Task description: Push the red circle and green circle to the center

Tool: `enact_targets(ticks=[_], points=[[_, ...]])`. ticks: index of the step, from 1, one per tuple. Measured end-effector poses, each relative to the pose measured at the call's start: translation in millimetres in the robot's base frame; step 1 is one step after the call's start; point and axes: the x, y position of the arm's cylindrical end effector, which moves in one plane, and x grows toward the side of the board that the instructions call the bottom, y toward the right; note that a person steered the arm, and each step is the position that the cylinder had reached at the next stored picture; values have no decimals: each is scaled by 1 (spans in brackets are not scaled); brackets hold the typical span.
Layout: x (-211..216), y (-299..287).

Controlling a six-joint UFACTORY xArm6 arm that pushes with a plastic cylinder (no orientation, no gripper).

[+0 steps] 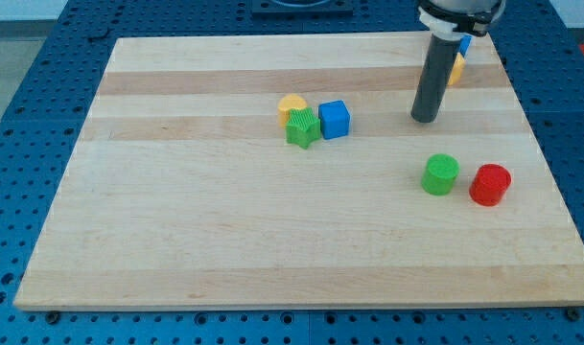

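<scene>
The red circle (pixel 489 184) lies on the wooden board (pixel 224 230) at the view's right. The green circle (pixel 440 174) lies just to its left, a small gap between them. My tip (pixel 425 119) rests on the board above the green circle, towards the view's top, about a block's width clear of it and touching no block.
A green star (pixel 302 127), a blue cube (pixel 335 119) and a yellow heart (pixel 292 104) cluster near the board's upper middle. A yellow block (pixel 455 68) and a blue block (pixel 464 43) sit behind the rod at the upper right, partly hidden.
</scene>
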Motion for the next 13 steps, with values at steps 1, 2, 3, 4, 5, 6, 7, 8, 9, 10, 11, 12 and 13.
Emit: enact_targets(ticks=[1,2,3,4,5,6,7,8,9,10,11,12,13], points=[[0,8],[0,77],[6,156],[21,185],[21,185],[33,185],[94,185],[142,184],[153,157],[140,111],[122,54],[120,-10],[119,-61]])
